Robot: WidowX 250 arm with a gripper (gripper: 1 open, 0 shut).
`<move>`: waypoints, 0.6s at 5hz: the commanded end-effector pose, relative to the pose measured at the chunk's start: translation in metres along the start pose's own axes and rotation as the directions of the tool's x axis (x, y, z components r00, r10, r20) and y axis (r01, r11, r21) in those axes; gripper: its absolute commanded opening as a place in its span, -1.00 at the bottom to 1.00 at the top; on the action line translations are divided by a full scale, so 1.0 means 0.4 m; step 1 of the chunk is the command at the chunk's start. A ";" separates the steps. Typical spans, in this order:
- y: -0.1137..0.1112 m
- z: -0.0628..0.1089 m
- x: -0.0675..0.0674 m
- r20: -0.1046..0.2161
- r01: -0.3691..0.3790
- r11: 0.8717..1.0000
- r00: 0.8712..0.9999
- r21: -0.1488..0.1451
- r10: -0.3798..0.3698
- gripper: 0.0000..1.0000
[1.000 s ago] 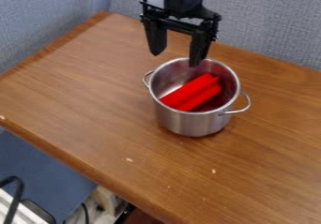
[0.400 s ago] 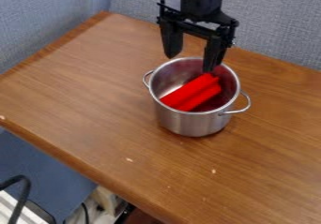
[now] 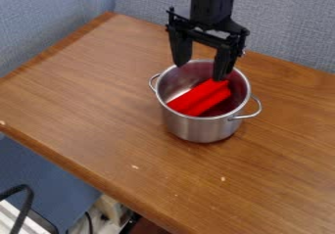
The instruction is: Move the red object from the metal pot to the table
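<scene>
1. Metal pot, standing on the wood-grain tabletop, a loop handle on either side.
2. Red object, lying inside the pot.
3. End effector, black, directed downward with its fingers spread apart, over the rear part of the pot's opening.
4. Grey textured panel, behind the tabletop.

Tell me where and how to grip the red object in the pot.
Best gripped across its narrow width near the middle, coming from above: the red object is a long block lying inside the metal pot, whose walls likely hinder side approaches.
</scene>
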State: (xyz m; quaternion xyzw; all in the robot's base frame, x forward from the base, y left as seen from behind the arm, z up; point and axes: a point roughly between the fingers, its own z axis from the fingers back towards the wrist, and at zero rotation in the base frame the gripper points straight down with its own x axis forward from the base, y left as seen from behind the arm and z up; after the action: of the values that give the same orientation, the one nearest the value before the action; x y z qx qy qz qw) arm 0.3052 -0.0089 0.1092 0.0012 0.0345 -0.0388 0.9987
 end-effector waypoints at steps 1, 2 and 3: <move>-0.010 0.036 0.028 0.046 0.001 1.000 0.999 0.009 -0.002 1.00; 0.017 0.066 0.004 0.039 -0.039 0.999 0.998 0.007 0.039 1.00; 0.047 0.100 -0.019 0.033 -0.079 0.997 0.996 0.007 0.078 1.00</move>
State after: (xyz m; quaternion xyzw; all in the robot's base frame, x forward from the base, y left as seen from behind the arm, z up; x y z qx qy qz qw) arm 0.2970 0.0083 0.1284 0.0032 0.0560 -0.0010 0.9984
